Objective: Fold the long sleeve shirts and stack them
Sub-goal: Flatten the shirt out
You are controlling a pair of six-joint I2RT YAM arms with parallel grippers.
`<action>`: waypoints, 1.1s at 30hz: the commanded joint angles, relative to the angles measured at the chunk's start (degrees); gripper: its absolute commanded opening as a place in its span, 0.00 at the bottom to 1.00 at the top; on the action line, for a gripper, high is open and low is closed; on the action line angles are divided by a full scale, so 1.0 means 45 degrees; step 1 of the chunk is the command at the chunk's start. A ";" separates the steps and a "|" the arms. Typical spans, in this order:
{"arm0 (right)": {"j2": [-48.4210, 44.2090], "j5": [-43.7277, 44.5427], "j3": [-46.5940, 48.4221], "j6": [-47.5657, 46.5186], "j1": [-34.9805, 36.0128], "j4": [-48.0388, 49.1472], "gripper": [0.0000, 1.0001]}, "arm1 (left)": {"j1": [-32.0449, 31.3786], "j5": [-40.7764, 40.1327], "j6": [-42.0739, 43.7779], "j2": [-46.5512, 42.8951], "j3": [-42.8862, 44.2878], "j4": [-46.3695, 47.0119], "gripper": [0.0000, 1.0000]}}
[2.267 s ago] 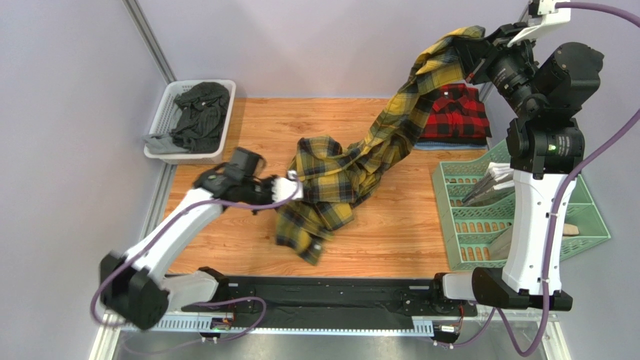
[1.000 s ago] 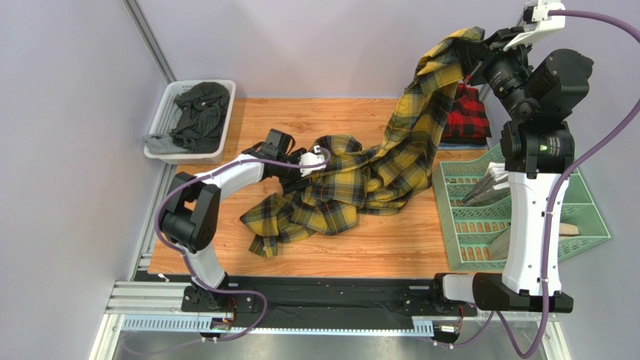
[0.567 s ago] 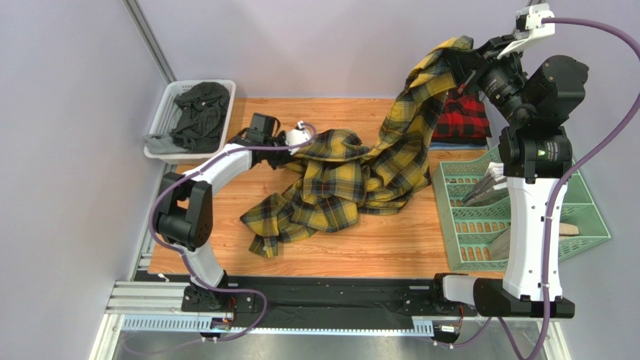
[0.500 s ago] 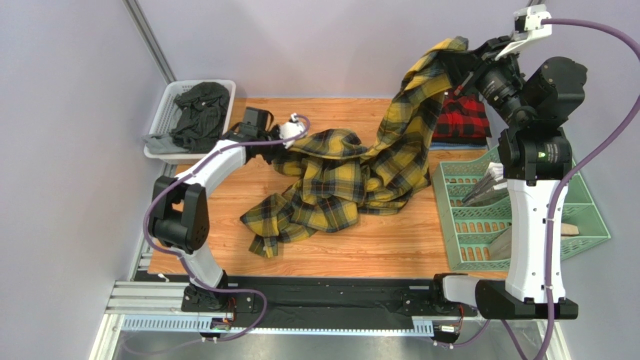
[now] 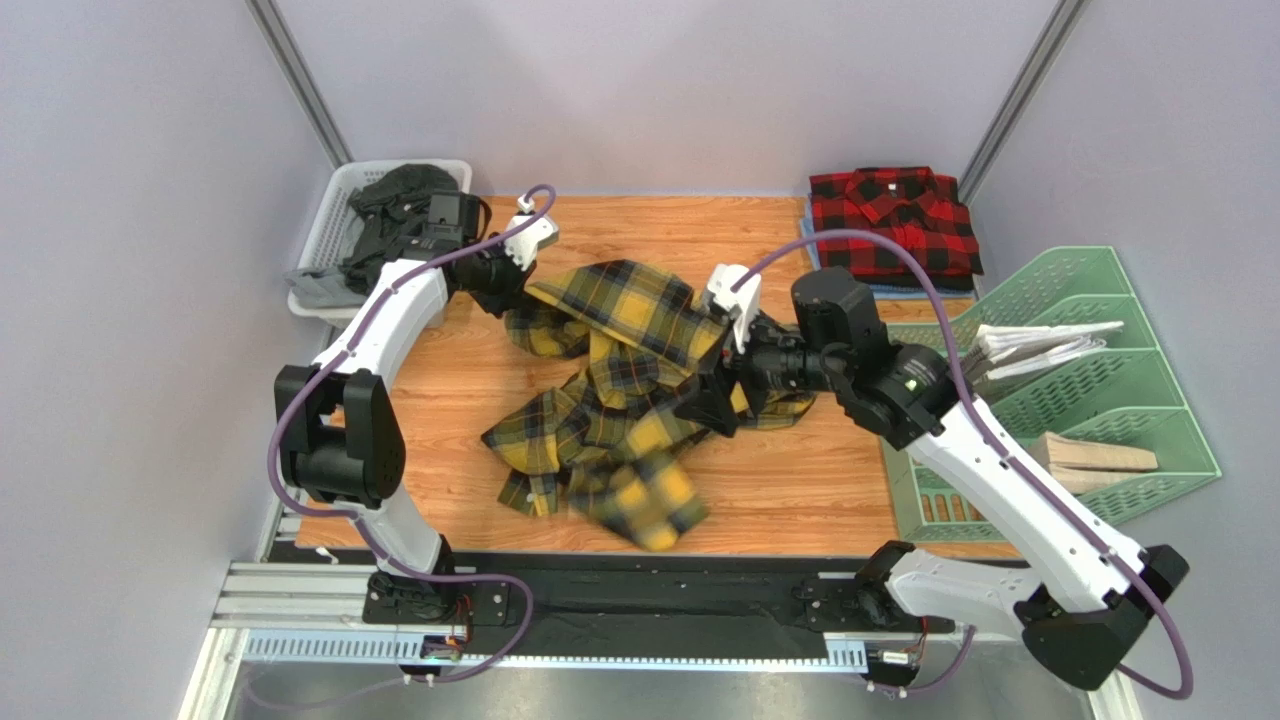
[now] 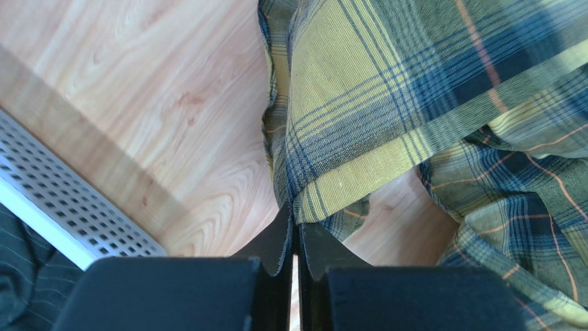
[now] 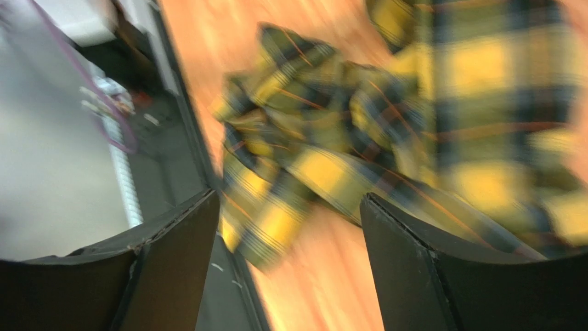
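So the yellow plaid shirt [image 5: 631,390] was lying in a crumpled heap around the middle of the wooden bench [image 5: 451,405], nowhere near folded. One end of it stretched toward the far left corner, and that's where the left hand [image 5: 511,282] had it. In the left wrist view, the left hand [image 6: 295,231] had its two dark fingers [image 6: 276,241] pinched tight together on a hem of the yellow plaid shirt [image 6: 386,103], with the cloth fanning out away from the tips. The bare bench [image 6: 159,103] showed beside it, and the perforated wall of the white basket [image 6: 48,200] sat at the lower left.

The right hand [image 5: 706,402] was high over the right side of the heap, pointing left. Its own camera was pretty motion-blurred, but you could see the right hand [image 7: 286,234] standing wide apart with nothing between the fingers, just the yellow plaid shirt [image 7: 386,138] underneath.

The red plaid shirt [image 5: 894,225] was folded flat in the far right corner of the bench, well apart from the yellow one. The white basket [image 5: 323,255] with dark clothes [image 5: 394,203] in it sat at the far left, just beside the left hand. A green tray rack [image 5: 1112,398] stood off the right edge.
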 commanded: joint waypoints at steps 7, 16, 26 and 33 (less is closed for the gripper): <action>-0.3775 0.4315 -0.4697 -0.7782 -0.0692 0.1106 0.74 | 0.0155 0.0951 -0.0540 0.0453 0.0626 -0.0673 0.00; -0.2177 0.5350 -0.8803 -0.9546 0.0593 0.8235 0.85 | 0.0174 0.0874 -0.0696 0.0707 0.0392 -0.0712 0.00; 0.0127 0.6249 -1.0660 -1.1692 0.1613 1.1816 0.73 | 0.0428 0.1010 -0.0735 0.0356 -0.0349 -0.0615 0.00; 0.1028 0.6949 -1.0622 -1.2104 0.1497 1.2909 0.69 | 0.0545 0.1029 -0.0715 0.0336 -0.0526 -0.0498 0.00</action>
